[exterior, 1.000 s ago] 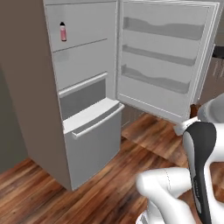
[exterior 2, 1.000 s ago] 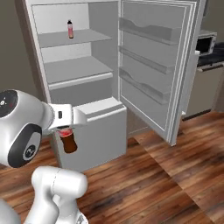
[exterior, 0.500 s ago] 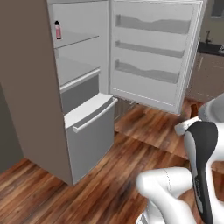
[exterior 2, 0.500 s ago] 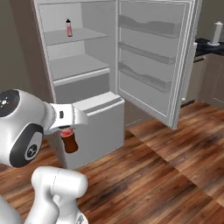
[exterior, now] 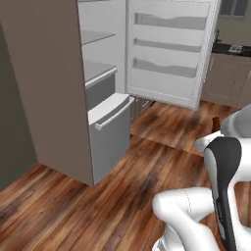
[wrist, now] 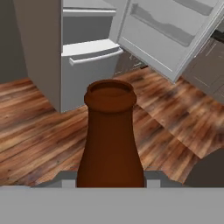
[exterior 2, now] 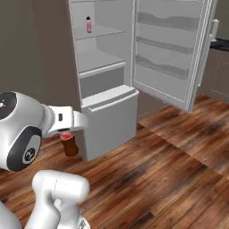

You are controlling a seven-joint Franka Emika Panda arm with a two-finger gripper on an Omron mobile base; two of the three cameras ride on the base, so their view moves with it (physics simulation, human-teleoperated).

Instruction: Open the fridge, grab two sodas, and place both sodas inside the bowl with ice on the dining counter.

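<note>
From the left base view we see the fridge (exterior: 63, 93) with its door swung wide and the lower drawer pulled out a little over the wooden floor; a small dark piece by the arm at the right edge may be the bottle, but we cannot tell.

From the right base view the tool (exterior 2: 67, 134) is clenched around the cola bottle (exterior 2: 69, 144), which hangs upright just below the wrist, off to the left of the fridge. The pink bottle (exterior 2: 88, 24) stands on the top shelf, well apart from the tool.

From the hand view the brown bottle fills the middle, its narrow end pointing away from us. We judge it rigid, light and smooth-sided, so slippery; a hold around the wide body, as here, looks sound provided it stays upright. The pink one should take the same hold.
</note>
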